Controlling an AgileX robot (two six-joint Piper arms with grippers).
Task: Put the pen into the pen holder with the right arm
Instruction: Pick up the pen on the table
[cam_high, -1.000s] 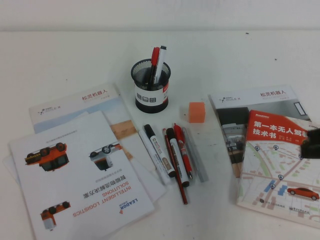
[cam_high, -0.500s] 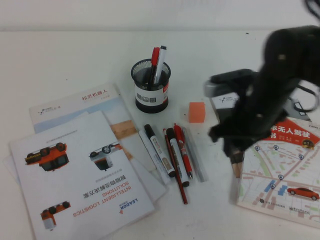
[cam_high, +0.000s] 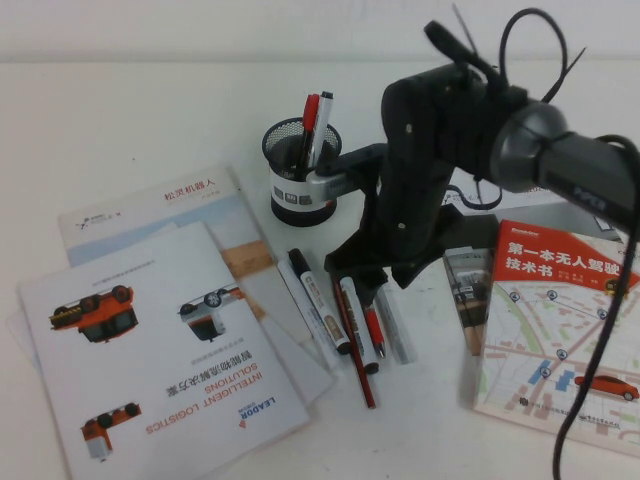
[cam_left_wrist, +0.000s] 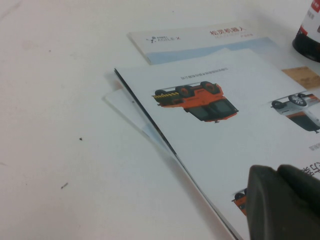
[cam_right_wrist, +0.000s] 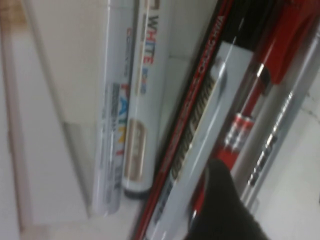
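Right hand (cam_high: 372, 282): lowered over the upper ends of the row of pens on the bench (cam_high: 150, 110); one dark fingertip (cam_right_wrist: 222, 205) seen in the right wrist view close above the red pen (cam_right_wrist: 260, 85); spread of the fingers not discernible.
Pen (cam_high: 395, 325): slim, silver-grey, flat on the bench at the right edge of the row, just beside the red pen, its upper end hidden under the right hand.
Pen holder (cam_high: 301, 172): black mesh cup, upright, behind and to the left of the right hand, two pens standing in it.
Markers (cam_high: 318, 300): two white, black-capped, left of the red pen.
Left hand (cam_left_wrist: 285, 202): low, just short of the brochures (cam_left_wrist: 240, 125), fingers not discernible.
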